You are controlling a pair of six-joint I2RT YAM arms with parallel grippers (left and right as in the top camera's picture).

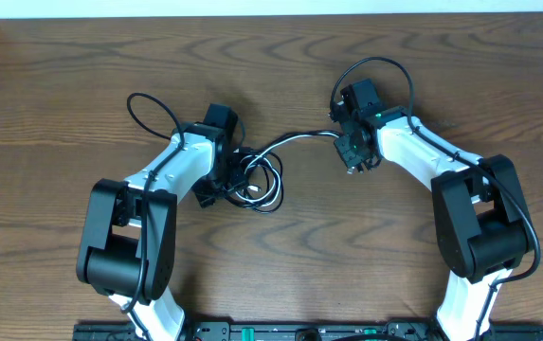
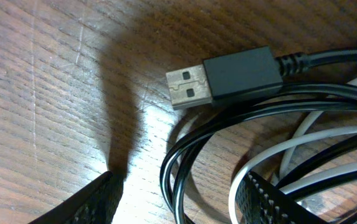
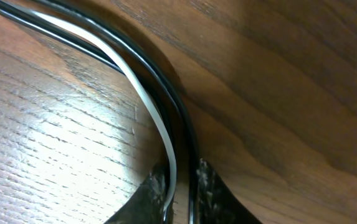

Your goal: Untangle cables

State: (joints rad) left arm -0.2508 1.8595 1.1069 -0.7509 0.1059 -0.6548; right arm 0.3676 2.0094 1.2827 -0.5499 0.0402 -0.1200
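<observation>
Thin black and white cables (image 1: 262,194) lie coiled mid-way across the brown wooden tabletop (image 1: 63,76), slightly toward its left edge. Left gripper (image 2: 181,190) is open, straddling the coil's rim beside a black USB plug (image 2: 228,74). Right gripper (image 3: 181,180) pinches a white-and-black strand pair whose long axis runs left to the coil. Left arm is nearer the tangle.

Brown wood-grain table (image 1: 280,275), glare on its surface
</observation>
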